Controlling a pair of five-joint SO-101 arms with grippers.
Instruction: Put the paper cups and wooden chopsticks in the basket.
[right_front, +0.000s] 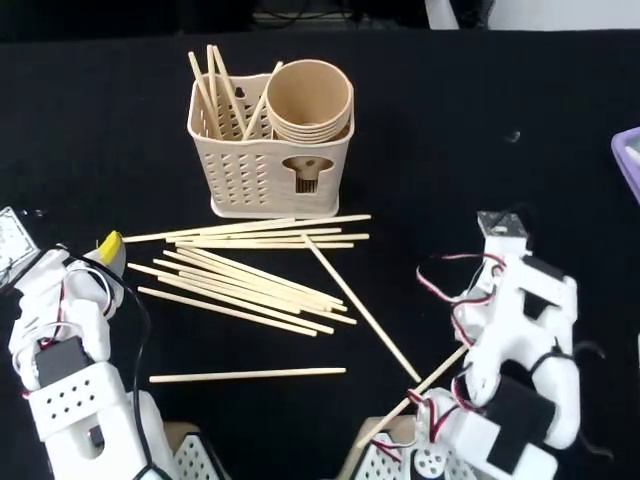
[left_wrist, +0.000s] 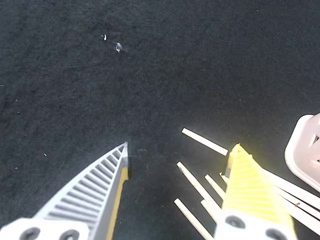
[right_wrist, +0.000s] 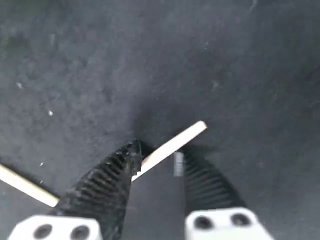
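Observation:
A cream plastic basket (right_front: 268, 172) stands at the back of the black table and holds stacked paper cups (right_front: 309, 99) and a few upright chopsticks (right_front: 215, 88). Several loose chopsticks (right_front: 250, 272) lie in a fan in front of it. My left gripper (left_wrist: 181, 146) is open just above the cloth at the fan's left ends (left_wrist: 204, 141), with nothing between its fingers; its yellow finger (right_front: 110, 247) shows by those ends. My right gripper (right_wrist: 156, 152) is closing on a chopstick (right_wrist: 187, 135) near one end, and it lies between the black fingers.
A single chopstick (right_front: 248, 375) lies near the front. A long one (right_front: 362, 310) runs diagonally towards the right arm (right_front: 520, 330). The stick between my right gripper's fingers slants to the front edge. A purple object (right_front: 628, 155) sits at the right edge.

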